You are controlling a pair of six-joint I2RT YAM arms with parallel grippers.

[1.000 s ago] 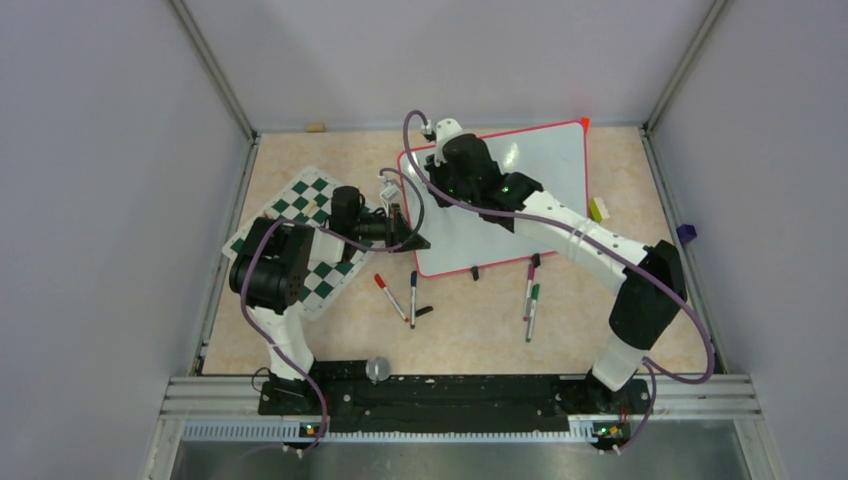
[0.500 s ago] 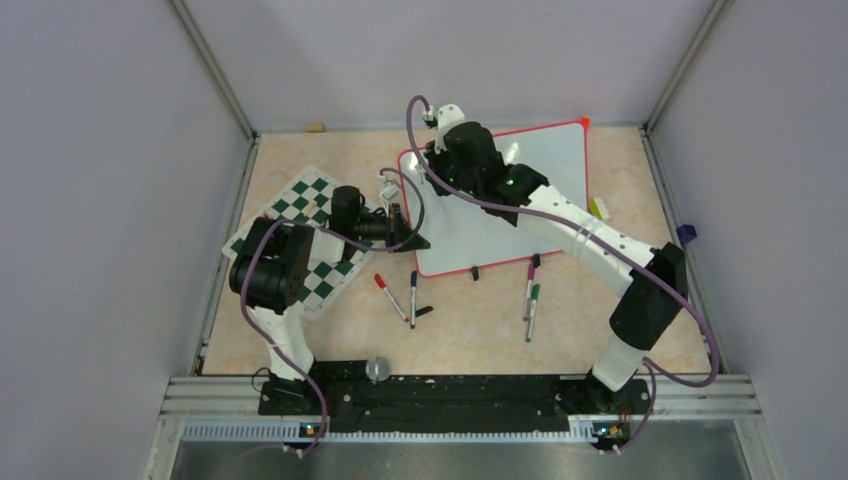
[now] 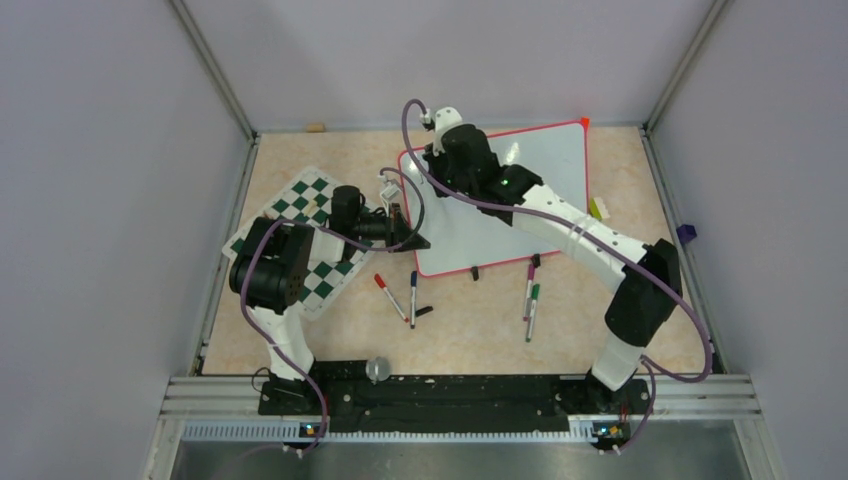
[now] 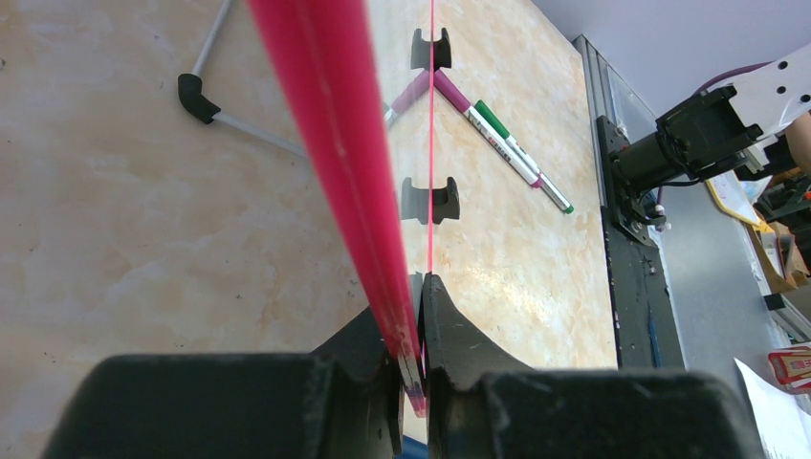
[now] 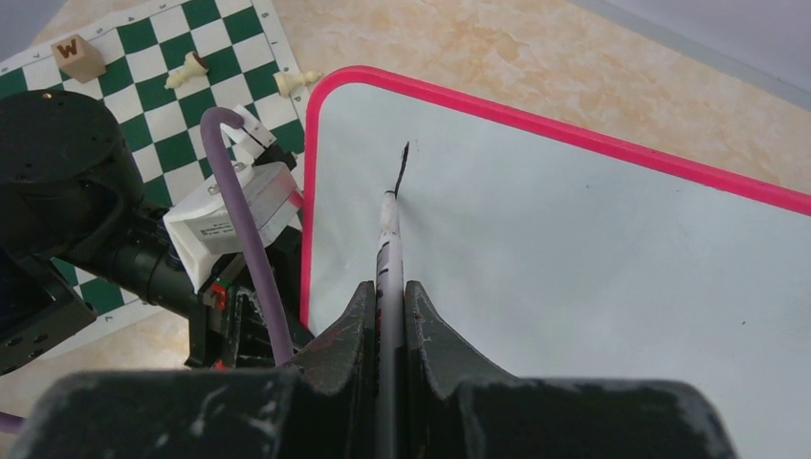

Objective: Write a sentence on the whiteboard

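The whiteboard [image 3: 550, 165] lies slanted at the back of the table, glossy white with a thin red frame. My left gripper [image 3: 414, 241] is shut on its near-left edge; in the left wrist view the red frame [image 4: 335, 143] runs down between the fingers of this gripper [image 4: 413, 287]. Two of the board's black feet [image 4: 430, 201] show beyond. My right gripper [image 5: 387, 287] is shut on a marker [image 5: 389, 239], whose tip rests on the whiteboard [image 5: 574, 268] near its far-left corner. A short black stroke [image 5: 404, 158] starts at the tip. From above, the right wrist [image 3: 450, 140] hides the marker.
A green-and-white chess mat [image 3: 300, 215] lies left of the board, with a wooden block [image 5: 78, 57] and chess pieces [image 5: 191, 69] on it. Loose markers lie in front of the board: red [image 3: 390, 296], blue [image 3: 413, 298], pink and green [image 3: 531, 300]. A yellow block [image 3: 599, 208] sits at the right.
The right wrist has shifted slightly toward the board's far-left corner, with the marker still in its grip. The left arm has not moved.
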